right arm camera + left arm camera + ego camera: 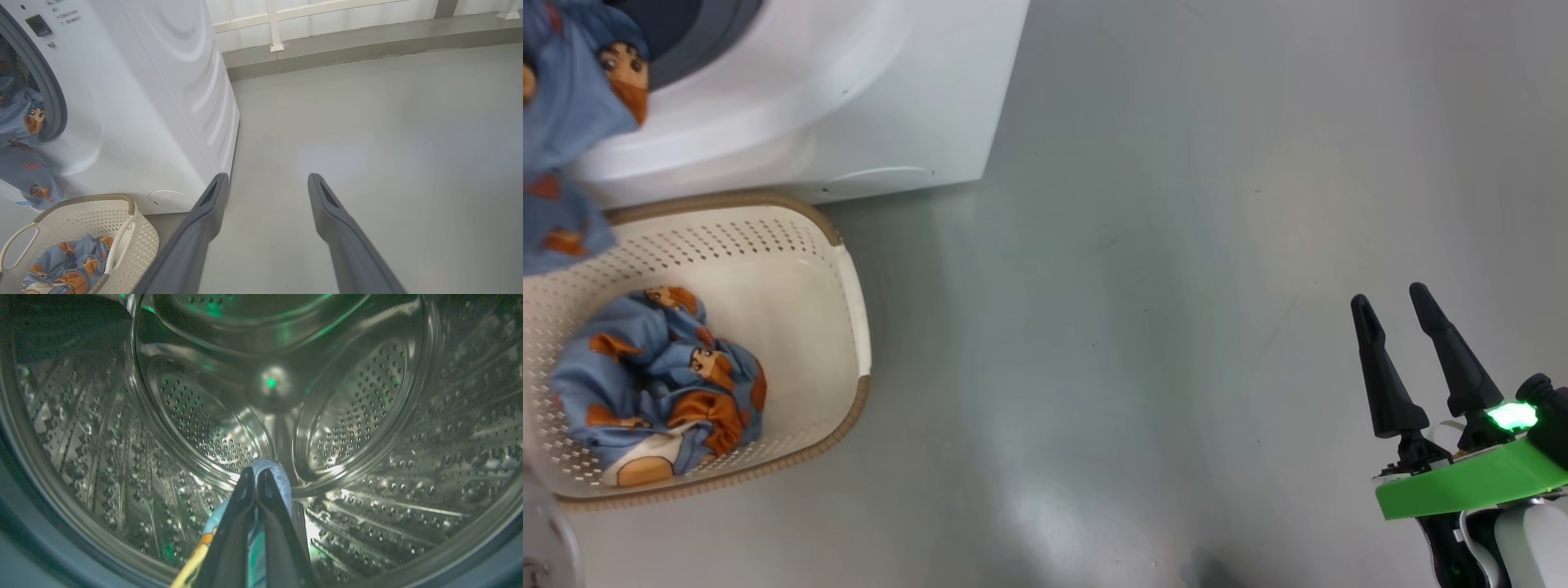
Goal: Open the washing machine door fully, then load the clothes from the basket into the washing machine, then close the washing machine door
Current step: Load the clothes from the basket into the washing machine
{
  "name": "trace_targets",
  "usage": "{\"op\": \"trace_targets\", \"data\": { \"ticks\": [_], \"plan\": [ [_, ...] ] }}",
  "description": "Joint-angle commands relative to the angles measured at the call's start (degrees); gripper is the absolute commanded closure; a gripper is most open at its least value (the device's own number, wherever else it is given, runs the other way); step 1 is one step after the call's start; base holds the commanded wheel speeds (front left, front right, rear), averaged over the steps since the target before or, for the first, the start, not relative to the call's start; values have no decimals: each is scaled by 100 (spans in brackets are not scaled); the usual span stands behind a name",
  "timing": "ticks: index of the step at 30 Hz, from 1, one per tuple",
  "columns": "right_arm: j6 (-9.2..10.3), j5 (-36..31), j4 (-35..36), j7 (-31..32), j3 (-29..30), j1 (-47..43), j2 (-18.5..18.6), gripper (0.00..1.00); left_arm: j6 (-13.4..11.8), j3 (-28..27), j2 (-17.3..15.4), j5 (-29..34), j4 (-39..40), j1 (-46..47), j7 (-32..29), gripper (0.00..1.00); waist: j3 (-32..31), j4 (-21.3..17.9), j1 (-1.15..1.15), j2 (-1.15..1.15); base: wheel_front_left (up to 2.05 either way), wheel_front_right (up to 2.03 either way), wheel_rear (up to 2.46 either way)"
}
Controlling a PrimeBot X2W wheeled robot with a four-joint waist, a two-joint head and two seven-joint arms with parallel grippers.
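Observation:
Inside the steel drum [367, 416] of the washing machine [849, 106], my left gripper [256, 477] is shut on a piece of the clothes [282, 477], light blue fabric wrapped over its fingertips. That piece hangs out of the opening [572, 114] and down the machine's front [24, 163]. More of the clothes [658, 384] lie bundled in the cream basket [841, 269] on the floor before the machine. My right gripper [1392, 302] is open over bare floor, far right of the basket, with nothing between its fingers. The door is out of view.
Grey floor [1176, 286] stretches wide to the right of the machine and basket. A low grey kerb and white railing [273, 36] run along the far side. A round filter cover [171, 201] sits low on the machine's front.

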State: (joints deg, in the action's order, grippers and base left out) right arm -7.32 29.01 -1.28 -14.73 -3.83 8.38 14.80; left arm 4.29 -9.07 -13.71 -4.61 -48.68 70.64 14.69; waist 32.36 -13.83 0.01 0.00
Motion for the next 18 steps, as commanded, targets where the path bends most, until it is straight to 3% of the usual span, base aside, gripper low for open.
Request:
{"op": "trace_targets", "data": {
  "ticks": [1,8,12,14,15,16,18],
  "plan": [
    [-17,58,136,-27,-126,-36,95,0,-32,-74,-288,45,295,119,31,100,63,-27,-1,0,0,0,0],
    [-17,63,162,-27,-139,43,67,0,-116,-222,-242,114,1396,52,31,100,181,-38,-1,0,0,0,0],
    [-17,69,159,-27,-159,62,58,0,-33,-150,-162,161,1120,-160,31,100,182,-23,-1,0,0,0,0],
    [-17,70,155,-27,-174,57,56,0,5,-60,-162,221,787,-187,31,53,171,-12,-1,0,0,0,0],
    [-17,71,154,-27,-181,54,57,0,11,-38,-160,233,655,-181,31,24,164,-9,-1,0,0,0,0],
    [-17,73,152,-27,-186,51,59,0,11,-43,-146,216,524,-168,31,0,156,-5,-1,0,0,0,0],
    [-17,78,151,-27,-192,46,64,0,27,-35,-172,210,376,-115,31,0,152,1,-1,0,0,0,0]
  ]
}}
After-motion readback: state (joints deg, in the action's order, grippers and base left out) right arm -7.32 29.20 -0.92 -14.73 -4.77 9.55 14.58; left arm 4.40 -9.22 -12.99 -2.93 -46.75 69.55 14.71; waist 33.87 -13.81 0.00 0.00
